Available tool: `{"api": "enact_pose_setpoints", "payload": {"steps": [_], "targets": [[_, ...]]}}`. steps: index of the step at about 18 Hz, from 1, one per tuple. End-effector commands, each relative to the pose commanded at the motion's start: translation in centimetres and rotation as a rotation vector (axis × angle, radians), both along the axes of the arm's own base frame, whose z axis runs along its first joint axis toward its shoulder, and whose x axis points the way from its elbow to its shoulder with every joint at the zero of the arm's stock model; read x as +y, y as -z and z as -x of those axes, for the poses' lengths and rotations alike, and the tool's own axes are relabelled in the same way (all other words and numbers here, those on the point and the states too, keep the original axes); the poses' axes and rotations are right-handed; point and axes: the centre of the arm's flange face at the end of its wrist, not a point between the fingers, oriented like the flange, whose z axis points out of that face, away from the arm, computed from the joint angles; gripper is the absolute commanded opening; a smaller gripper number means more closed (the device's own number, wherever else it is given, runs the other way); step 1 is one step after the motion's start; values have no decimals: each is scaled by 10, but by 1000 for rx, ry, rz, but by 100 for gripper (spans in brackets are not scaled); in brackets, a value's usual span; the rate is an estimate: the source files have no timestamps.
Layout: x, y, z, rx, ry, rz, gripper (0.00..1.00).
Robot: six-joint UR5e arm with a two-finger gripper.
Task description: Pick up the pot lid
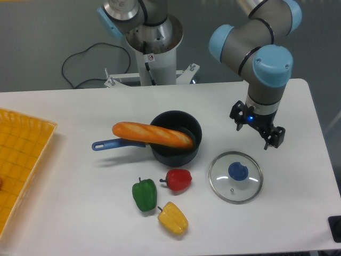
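Background: dark, with a black cable [79, 52] looped on it and part of a blue-and-grey arm [121, 24] at the top edge, beyond the pot. Surface: one white table [80, 213].

Landmark: one black pot [176, 157], upright, its blue handle [118, 144] reaching left in the camera's view.

In the pot: one baguette [152, 134], tilted, one end inside, the other jutting out past the rim, above the handle.

Right of the pot and toward the camera: one pot lid [218, 180], the task's piece; clear, round, pale-rimmed, flat on the table, blue knob [238, 171] up.

Right of the pot: one two-finger gripper [253, 136] on a grey arm, pointing down over the table, apart from the lid. Fingers spread, a gap between them, nothing held.

Camera side of the pot: one red pepper [179, 180], near it, stem left; one green pepper [144, 196], farther left, stem away from the camera; one yellow pepper [173, 218], nearest the camera.

Well left of the pot: one orange slatted crate [24, 152], cut by the frame.
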Motion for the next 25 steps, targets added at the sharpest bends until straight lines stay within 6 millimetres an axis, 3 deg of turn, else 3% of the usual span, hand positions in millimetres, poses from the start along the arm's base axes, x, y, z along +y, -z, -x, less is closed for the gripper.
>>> {"api": "enact_pose_setpoints", "payload": {"steps": [6, 10, 15, 21, 25], "targets": [[0, 4, -5, -12, 5, 0, 100], [-6, 26, -16, -48, -7, 17, 100], [-6, 19, -17, -31, -26, 8, 100], [3, 26, -3, -10, -158, -18, 100], [11, 44, 4, -31, -295, -45, 100]]}}
